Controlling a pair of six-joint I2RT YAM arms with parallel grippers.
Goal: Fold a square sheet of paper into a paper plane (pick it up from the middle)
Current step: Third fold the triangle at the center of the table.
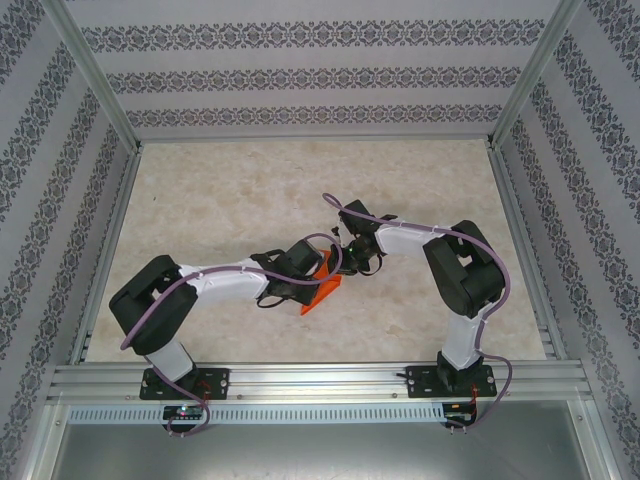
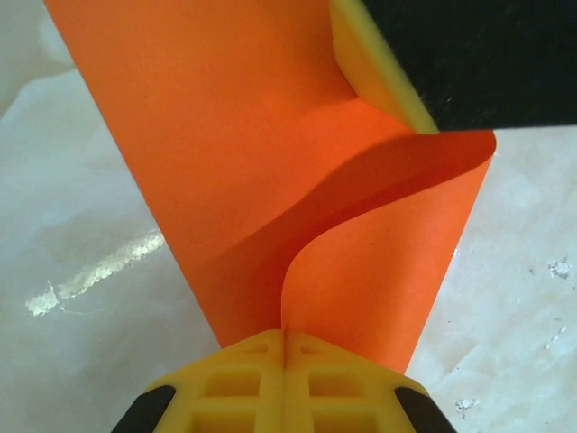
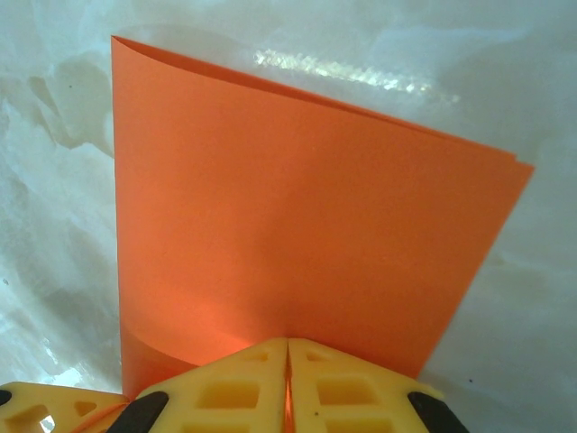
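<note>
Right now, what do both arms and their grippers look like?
They match. The left arm and right arm have white links, black joints and black bases, with a purple cable looped along each. The left gripper and right gripper have yellow fingers with square recessed ribbing, black lower down.

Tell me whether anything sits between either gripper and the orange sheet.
Nothing visible does. The left gripper and the right gripper are each shut directly on the orange sheet, the paper pinched between their yellow fingertips with no other object in between.
</note>
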